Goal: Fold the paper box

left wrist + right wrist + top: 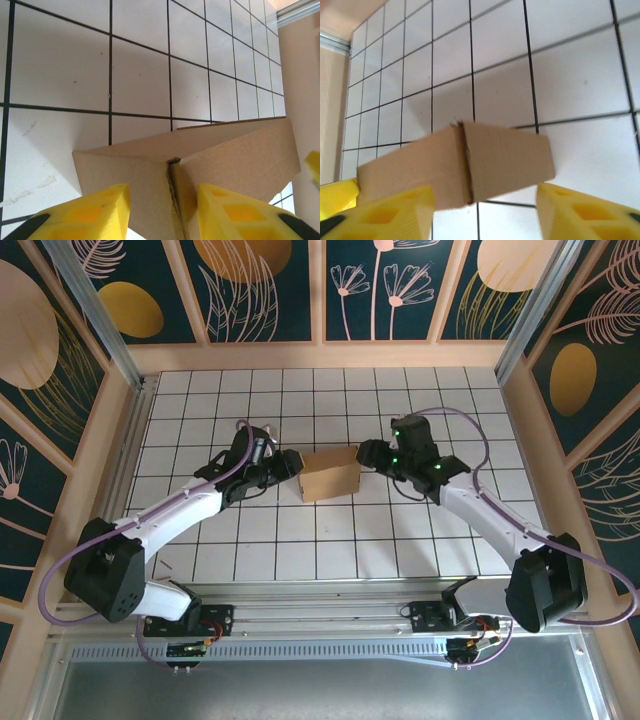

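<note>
At the middle of the table [250,540] sits the paper box [330,474], long side going 9 to 3 o'clock. Left gripper [289,468] is at its 9 and right gripper [367,455] at its 3, both approx. as close, fingers spread, not pinching.

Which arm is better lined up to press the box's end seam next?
Left, probably: the left gripper straddles a seam of the paper box, centred between its jaws. The right gripper has its seam off-centre, with one finger clear of the cardboard.
</note>
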`<act>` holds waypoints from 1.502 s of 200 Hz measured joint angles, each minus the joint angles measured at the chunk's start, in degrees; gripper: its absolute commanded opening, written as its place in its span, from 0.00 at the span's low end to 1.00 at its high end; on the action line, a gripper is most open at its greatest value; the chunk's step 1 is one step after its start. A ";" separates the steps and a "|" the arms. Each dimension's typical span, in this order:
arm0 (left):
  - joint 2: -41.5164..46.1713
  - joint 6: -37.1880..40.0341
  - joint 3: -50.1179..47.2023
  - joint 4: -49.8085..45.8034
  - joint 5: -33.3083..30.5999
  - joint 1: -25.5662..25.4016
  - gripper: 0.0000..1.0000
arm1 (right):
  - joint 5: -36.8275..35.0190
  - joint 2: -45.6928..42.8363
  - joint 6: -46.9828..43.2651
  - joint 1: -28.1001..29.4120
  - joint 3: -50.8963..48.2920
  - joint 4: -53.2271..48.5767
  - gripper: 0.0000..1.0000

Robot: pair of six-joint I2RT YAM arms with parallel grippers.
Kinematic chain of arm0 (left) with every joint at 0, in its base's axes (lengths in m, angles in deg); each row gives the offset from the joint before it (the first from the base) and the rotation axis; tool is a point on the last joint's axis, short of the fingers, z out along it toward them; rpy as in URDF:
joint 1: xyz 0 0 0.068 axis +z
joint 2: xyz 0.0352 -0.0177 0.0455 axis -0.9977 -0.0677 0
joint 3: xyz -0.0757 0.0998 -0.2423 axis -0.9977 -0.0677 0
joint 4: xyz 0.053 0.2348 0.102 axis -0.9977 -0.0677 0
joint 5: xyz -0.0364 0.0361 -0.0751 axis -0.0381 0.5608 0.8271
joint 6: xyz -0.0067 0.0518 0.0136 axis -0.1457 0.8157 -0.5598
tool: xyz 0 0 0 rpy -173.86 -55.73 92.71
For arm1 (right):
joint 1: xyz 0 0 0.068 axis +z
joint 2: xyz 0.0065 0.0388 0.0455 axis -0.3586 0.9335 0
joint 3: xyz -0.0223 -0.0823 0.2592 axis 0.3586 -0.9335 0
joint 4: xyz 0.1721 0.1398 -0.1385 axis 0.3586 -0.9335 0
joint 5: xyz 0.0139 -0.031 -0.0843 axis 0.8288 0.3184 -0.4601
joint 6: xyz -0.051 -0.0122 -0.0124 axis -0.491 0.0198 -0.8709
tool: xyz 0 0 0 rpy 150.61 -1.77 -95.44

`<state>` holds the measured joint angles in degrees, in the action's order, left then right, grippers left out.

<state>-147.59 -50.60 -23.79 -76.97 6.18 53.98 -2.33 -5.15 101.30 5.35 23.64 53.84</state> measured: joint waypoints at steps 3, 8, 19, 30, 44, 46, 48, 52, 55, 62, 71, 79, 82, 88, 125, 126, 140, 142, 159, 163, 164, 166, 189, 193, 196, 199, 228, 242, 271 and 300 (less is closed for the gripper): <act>0.11 0.22 -0.15 -0.02 0.17 0.00 0.57 | 0.00 0.00 0.02 -0.33 0.22 -0.02 0.68; 0.28 -0.39 -0.44 -0.07 0.22 0.00 0.65 | 0.31 0.00 -0.70 -1.09 0.66 -0.09 0.68; 0.90 -0.94 -1.38 -0.22 0.61 0.00 0.75 | 1.16 0.17 -1.42 -2.34 1.18 -0.07 0.67; 1.60 -2.34 -2.64 -0.20 1.40 0.00 0.80 | 2.21 0.61 -2.23 -2.78 1.33 -0.04 0.63; 2.40 -3.98 -3.93 0.42 2.43 0.07 0.80 | 4.42 1.81 -2.95 -2.75 1.33 0.00 0.55; 2.54 -4.22 -4.13 0.52 2.69 0.07 0.80 | 4.81 2.05 -3.08 -2.71 1.33 0.00 0.54; 2.62 -4.42 -4.26 0.68 2.82 0.07 0.80 | 5.07 2.27 -2.99 -2.71 1.33 -0.02 0.53; 2.75 -4.76 -4.57 0.98 3.15 0.11 0.79 | 5.73 2.71 -3.43 -2.69 1.25 0.13 0.51; 2.86 -5.05 -4.83 1.25 3.48 0.11 0.78 | 6.12 2.99 -3.26 -2.71 1.20 0.17 0.50; 2.97 -5.55 -5.33 1.97 4.02 0.11 0.76 | 7.02 3.58 -3.45 -2.71 0.81 0.66 0.46; 3.02 -6.32 -5.77 2.84 4.70 0.09 0.72 | 8.02 4.02 -3.89 -2.69 -0.07 1.27 0.42; 3.02 -6.75 -6.03 3.63 5.09 -0.07 0.69 | 8.74 4.20 -3.85 -2.58 -1.01 1.49 0.38; 3.02 -6.75 -6.12 3.89 5.25 -0.13 0.68 | 9.16 4.20 -3.63 -2.54 -1.44 1.84 0.37; 3.02 -7.10 -6.34 4.46 5.42 -0.35 0.64 | 9.53 4.13 -3.65 -2.43 -2.01 2.93 0.35; 4.55 -9.38 -9.31 8.96 6.82 -2.14 0.51 | 8.83 0.35 -3.43 -0.48 -5.90 6.05 0.28; 4.63 -9.35 -9.38 9.05 6.82 -2.21 0.51 | 8.72 0.22 -3.43 -0.39 -6.03 6.10 0.28; 5.88 -9.77 -10.82 9.55 7.30 -3.45 0.50 | 7.41 -2.75 -2.64 1.25 -8.63 6.34 0.27; 6.08 -9.81 -11.04 9.57 7.32 -3.67 0.49 | 7.17 -3.30 -2.49 1.55 -9.11 6.40 0.27; 7.02 -10.14 -12.24 9.29 7.52 -5.64 0.49 | 5.75 -7.67 -0.76 4.24 -12.87 6.05 0.27; 7.08 -10.14 -12.48 8.94 7.54 -6.08 0.48 | 5.25 -8.57 -0.57 5.09 -13.75 5.84 0.27; 7.13 -10.14 -12.52 8.85 7.52 -6.14 0.48 | 4.96 -8.98 -0.33 5.33 -14.10 5.66 0.27; 7.21 -10.14 -12.68 8.66 7.50 -6.40 0.49 | 4.70 -9.42 -0.07 5.57 -14.45 5.64 0.27; 7.48 -10.40 -14.23 6.23 6.36 -8.59 0.48 | 3.69 -14.58 2.86 8.50 -19.78 3.06 0.27; 7.48 -10.60 -14.62 5.88 6.27 -8.92 0.48 | 3.85 -15.47 3.69 9.03 -20.85 2.49 0.27; 7.48 -10.64 -14.95 5.68 6.16 -9.18 0.49 | 3.98 -16.00 3.96 9.33 -21.62 2.23 0.27; 7.48 -10.82 -15.23 5.42 6.14 -9.35 0.49 | 4.17 -16.65 4.44 9.60 -22.34 2.03 0.27; 7.80 -11.67 -18.01 4.50 4.48 -10.14 0.49 | 4.50 -21.38 7.39 10.40 -28.13 0.98 0.28; 7.96 -11.82 -19.17 4.24 3.48 -10.14 0.50 | 4.50 -22.10 8.37 10.40 -29.42 1.03 0.30; 9.07 -10.12 -19.30 4.04 1.53 -10.14 0.63 | 4.13 -21.66 9.29 10.38 -29.51 2.01 0.47; 8.46 -7.28 -17.73 5.27 -0.26 -10.14 0.62 | 4.04 -15.39 11.10 9.49 -29.53 5.95 0.43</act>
<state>-139.14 -57.87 -41.51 -71.70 5.92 43.83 1.71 -20.54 112.41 14.84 -5.89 59.79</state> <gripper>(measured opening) 0.631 0.456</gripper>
